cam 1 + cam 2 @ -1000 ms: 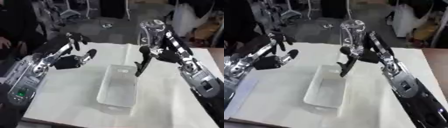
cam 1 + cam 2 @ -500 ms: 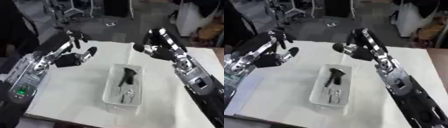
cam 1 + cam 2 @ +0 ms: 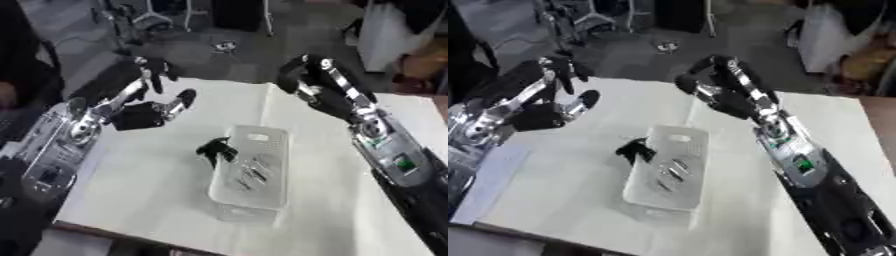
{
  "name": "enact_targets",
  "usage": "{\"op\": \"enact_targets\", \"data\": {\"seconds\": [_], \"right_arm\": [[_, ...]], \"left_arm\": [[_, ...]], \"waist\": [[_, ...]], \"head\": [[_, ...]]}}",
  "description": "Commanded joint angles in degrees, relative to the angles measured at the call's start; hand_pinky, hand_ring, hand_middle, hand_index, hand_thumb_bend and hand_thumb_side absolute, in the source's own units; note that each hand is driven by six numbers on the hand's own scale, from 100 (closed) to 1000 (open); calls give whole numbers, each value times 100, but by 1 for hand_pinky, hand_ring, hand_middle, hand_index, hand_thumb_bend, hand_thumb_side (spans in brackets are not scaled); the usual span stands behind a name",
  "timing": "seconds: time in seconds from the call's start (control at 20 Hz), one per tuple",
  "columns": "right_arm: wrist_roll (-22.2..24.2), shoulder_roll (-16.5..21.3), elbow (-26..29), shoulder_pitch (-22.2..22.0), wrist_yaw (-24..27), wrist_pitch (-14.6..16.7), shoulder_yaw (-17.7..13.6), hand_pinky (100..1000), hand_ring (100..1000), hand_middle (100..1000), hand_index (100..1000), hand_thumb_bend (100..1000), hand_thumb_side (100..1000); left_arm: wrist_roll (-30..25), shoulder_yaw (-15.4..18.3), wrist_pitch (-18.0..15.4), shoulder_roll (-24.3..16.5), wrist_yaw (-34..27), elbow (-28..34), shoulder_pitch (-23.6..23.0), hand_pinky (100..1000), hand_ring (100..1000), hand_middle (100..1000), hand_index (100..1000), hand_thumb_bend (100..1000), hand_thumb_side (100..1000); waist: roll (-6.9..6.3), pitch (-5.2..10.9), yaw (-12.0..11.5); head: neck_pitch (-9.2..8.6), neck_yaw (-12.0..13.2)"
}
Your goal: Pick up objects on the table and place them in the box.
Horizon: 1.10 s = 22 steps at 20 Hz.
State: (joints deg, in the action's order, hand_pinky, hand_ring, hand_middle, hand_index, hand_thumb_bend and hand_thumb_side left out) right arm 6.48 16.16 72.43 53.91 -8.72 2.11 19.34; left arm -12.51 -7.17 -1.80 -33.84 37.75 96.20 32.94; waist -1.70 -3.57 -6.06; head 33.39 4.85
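A clear plastic box (image 3: 258,145) lies askew in the middle of the white table (image 3: 157,175). A black spray head shows at the box's left rim; whether it lies wholly inside I cannot tell. The clear body of the spray bottle rests on the box's floor. My right hand (image 3: 317,92) hovers above the table's far edge, up and to the right of the box, fingers relaxed and holding nothing. My left hand (image 3: 140,115) hangs over the table to the left of the box, fingers spread, also with nothing in it.
The table's near edge (image 3: 175,237) runs across the bottom. Beyond the far edge there is dark floor with metal stands (image 3: 149,20) and a white bag (image 3: 385,35). A person's hand (image 3: 7,95) shows at the far left, off the table.
The right hand let go of the spray bottle, which dropped to the box, then barely moved. The whole picture has tilted, so the camera moved. The left hand kept still.
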Motion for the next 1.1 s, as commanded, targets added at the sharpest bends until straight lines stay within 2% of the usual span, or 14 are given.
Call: {"op": "enact_targets", "data": {"seconds": [0.05,0.15,0.2,0.35,0.4,0.55,0.8,0.9,1.1], "right_arm": [[277,212,66,-39,-323,95,-87,100,260,410,1000,820,1000],[405,374,137,-204,-194,152,-191,217,334,468,1000,790,1000],[439,466,192,-283,-75,183,-246,243,344,480,1000,767,1000],[321,705,316,-471,245,195,-416,271,353,491,1000,721,1000],[228,772,348,-520,312,188,-468,298,366,504,1000,669,1000],[-129,986,488,-691,425,181,-590,345,378,512,1000,633,1000],[-466,1237,766,-1011,511,133,-691,357,378,509,1000,595,1000],[-545,1321,853,-1153,531,105,-737,365,379,507,1000,586,1000],[-973,1417,980,-1354,589,-30,-908,376,369,496,1000,573,1000]], "left_arm": [[23,92,4,-120,3,59,54,326,552,667,827,224,1000],[42,113,13,-133,-3,62,28,325,552,667,827,224,1000],[52,120,17,-142,-7,61,15,325,552,667,827,224,1000],[82,129,19,-165,-14,63,-18,327,553,668,827,224,1000],[94,130,18,-165,-17,64,-21,325,553,668,827,225,1000],[142,117,9,-166,-29,66,-20,327,555,671,826,225,1000],[189,82,-13,-176,-14,46,11,333,559,675,826,226,1000],[201,77,-28,-190,-13,54,40,335,561,677,826,227,1000],[265,79,-21,-210,-6,51,66,337,563,678,825,229,1000]], "waist": [[-6,81,24],[-6,77,41],[-8,77,48],[-23,78,74],[-30,78,87],[-42,88,136],[-57,102,224],[-75,107,237],[-102,118,266]], "head": [[-194,12],[-384,-39],[-410,-41],[-400,-21],[-439,-24],[-584,-24],[-642,103],[-748,149],[-684,243]]}}
